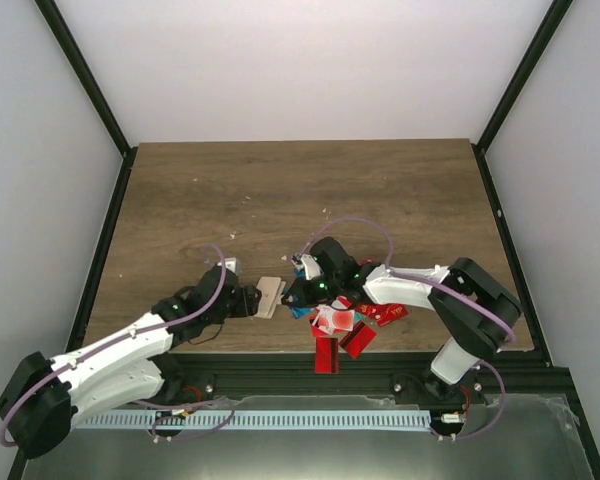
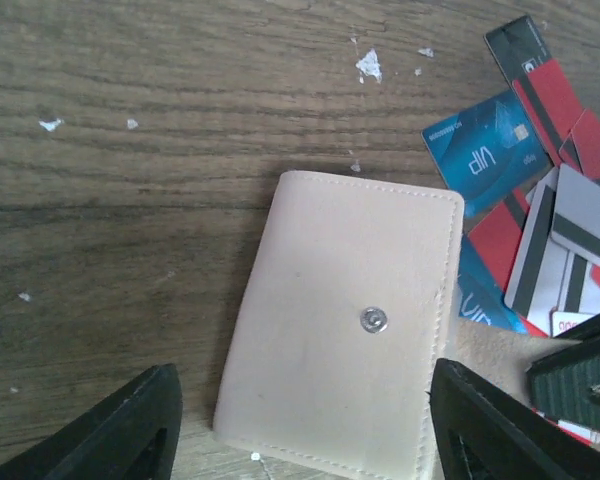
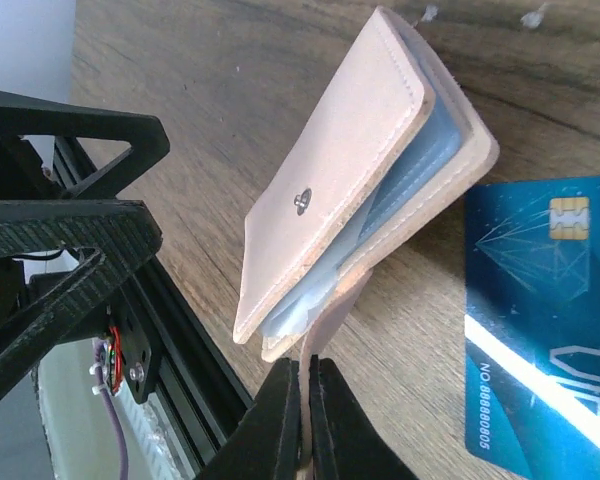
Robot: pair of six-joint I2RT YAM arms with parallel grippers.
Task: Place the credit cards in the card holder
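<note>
Brown wood-grain table (image 1: pixel 280 190) boxed in by white walls (image 1: pixel 300 60) and a black frame (image 1: pixel 85 75), dotted with small white crumbs (image 2: pixel 368 65).

Near the front edge, between the two arms: the beige card holder (image 2: pixel 340 370), folded over, held up off the wood, metal snap stud (image 2: pixel 375 320) facing up. Edges slightly parted on the side seen from the right wrist, pale blue sleeves (image 3: pixel 420 175) showing in the gap.

Over its near end, the left gripper (image 2: pixel 302 410), released and spread wide. One black finger (image 2: pixel 130 430) on each side of the holder, no visible contact with it.

At the holder's other side, the right gripper (image 3: pixel 307 420), clenched tight. Fingertips pressed together on the thin beige snap tab (image 3: pixel 318 320) coming off the holder.

Just beside the holder, to the right: the credit cards (image 1: pixel 345 318) in a loose overlapping heap.
- Closest to the holder, a blue VIP card (image 3: pixel 540 330) with a gold chip, flat on the wood.
- Further along, white cards with black stripes (image 2: pixel 565 245).
- Also a red card with a black stripe (image 2: pixel 545 85).
- At the front of the heap, several red cards (image 1: pixel 327 352) sticking out past the table edge.
</note>
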